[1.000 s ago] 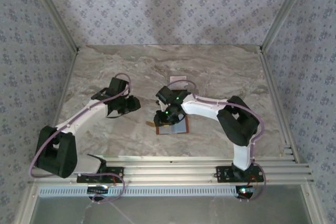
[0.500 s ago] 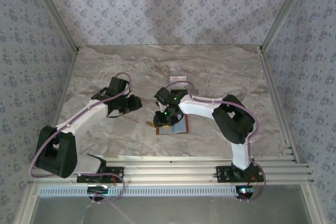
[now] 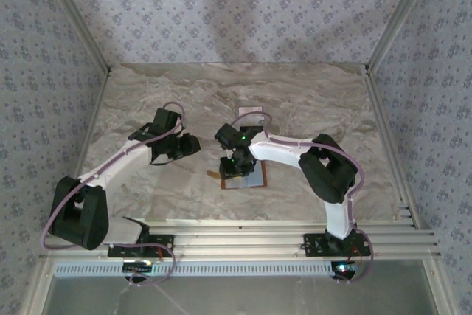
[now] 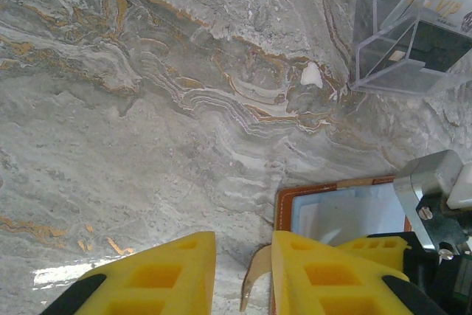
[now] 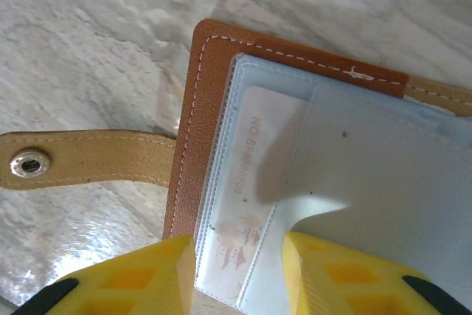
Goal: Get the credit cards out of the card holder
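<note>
Compared with a second ago, the right arm has its elbow a little further left in the top view and its wrist nudged left and slightly down over the card holder, while the left pincer sits slightly closer to it. We see the card holder lying open on the marble worktop just below the centre of that frame, pale lining up. From the right wrist, its brown stitched border runs down the middle left, and its strap with a metal snap reaches to the left edge. A pale card printed with a number sits in the clear sleeve. The right pincer stands partly open at the bottom of the frame, its yellow fingers either side of the card's lower end; we cannot quite tell whether they touch it. The left pincer is partly open too, holding nothing, just beside the holder's left edge. A clear tray stands at the upper right of the left wrist view.
</note>
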Controlling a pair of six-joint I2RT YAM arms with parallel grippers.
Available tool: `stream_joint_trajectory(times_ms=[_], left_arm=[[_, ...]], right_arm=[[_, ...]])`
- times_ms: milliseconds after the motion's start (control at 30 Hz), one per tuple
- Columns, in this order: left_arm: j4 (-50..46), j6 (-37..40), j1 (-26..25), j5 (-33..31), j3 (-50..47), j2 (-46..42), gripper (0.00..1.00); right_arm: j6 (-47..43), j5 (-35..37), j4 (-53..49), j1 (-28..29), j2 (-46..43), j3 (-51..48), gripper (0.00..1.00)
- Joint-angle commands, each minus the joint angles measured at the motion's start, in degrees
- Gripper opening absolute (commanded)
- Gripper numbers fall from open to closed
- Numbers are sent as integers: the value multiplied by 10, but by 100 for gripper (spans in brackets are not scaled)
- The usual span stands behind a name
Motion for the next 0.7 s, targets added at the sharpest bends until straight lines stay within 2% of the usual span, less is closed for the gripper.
stream_joint_trajectory(times_ms=[0, 367, 567, 667], left_arm=[[9, 7, -5, 11, 7, 8, 27], [6, 7, -11, 9, 14, 10, 27], [7, 5, -15, 8, 14, 11, 27], [4, 5, -16, 7, 15, 12, 27]], right_arm=[[-7, 61, -71, 8, -5, 17, 39], [-9, 148, -152, 27, 4, 67, 42], [-10, 138, -145, 28, 16, 65, 42], [-11, 132, -150, 29, 23, 62, 46]])
